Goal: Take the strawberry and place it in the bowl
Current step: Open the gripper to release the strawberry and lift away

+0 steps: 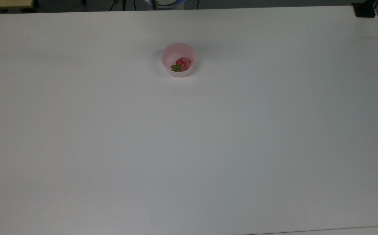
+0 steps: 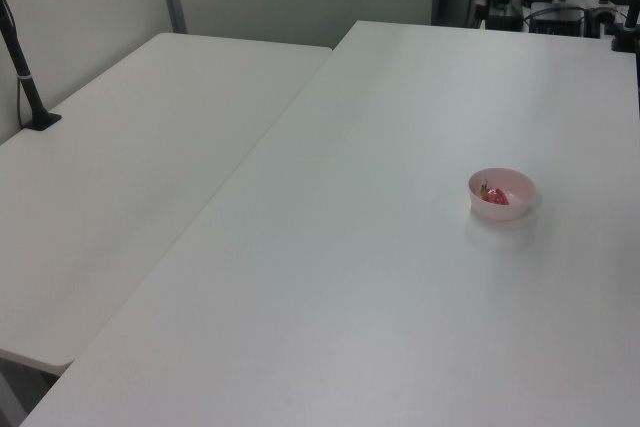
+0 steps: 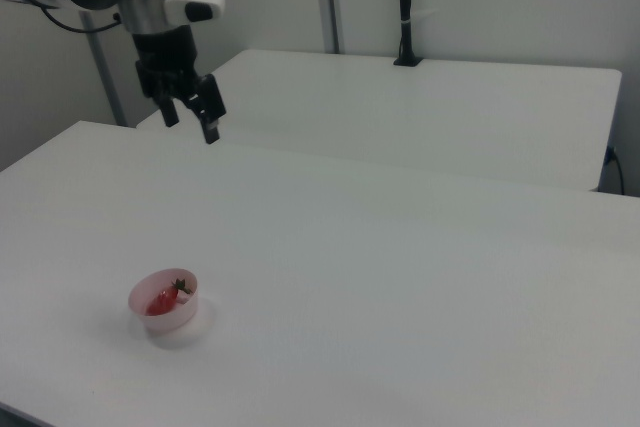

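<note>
1. I see the strawberry (image 1: 182, 63) lying inside the bowl (image 1: 169, 56) on the white table (image 1: 189, 147).
2. My gripper (image 3: 191, 113) hangs empty, fingers spread apart, high above and well away from the bowl.

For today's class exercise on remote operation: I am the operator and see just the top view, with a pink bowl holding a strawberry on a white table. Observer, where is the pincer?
Observer: In the right view the pincer hangs in the air above the table's far edge, well away from the bowl.
Operator: Is it holding anything?
Observer: No; its fingers stand apart with nothing between them.
Operator: What lies beyond my table?
Observer: A second white table stands alongside it, with a black post clamped at its far side.
</note>
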{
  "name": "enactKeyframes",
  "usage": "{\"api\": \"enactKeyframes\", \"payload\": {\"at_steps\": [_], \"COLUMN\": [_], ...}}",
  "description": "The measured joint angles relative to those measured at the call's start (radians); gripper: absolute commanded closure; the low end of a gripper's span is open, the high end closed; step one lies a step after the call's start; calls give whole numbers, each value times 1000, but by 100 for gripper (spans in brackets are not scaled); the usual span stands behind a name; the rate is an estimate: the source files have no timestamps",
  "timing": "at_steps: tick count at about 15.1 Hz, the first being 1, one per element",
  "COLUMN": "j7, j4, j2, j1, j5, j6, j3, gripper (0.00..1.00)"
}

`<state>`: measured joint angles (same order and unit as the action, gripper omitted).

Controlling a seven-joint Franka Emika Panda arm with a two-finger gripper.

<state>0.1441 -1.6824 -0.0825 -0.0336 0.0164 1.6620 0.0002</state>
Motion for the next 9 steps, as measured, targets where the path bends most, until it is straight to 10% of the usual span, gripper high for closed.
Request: {"api": "enactKeyframes", "payload": {"at_steps": [9], "j7": [-83], "j4": [0], "j2": [8], "j1": [0], "j5": [-23], "j6": [38], "j3": [-8], "gripper": [0]}}
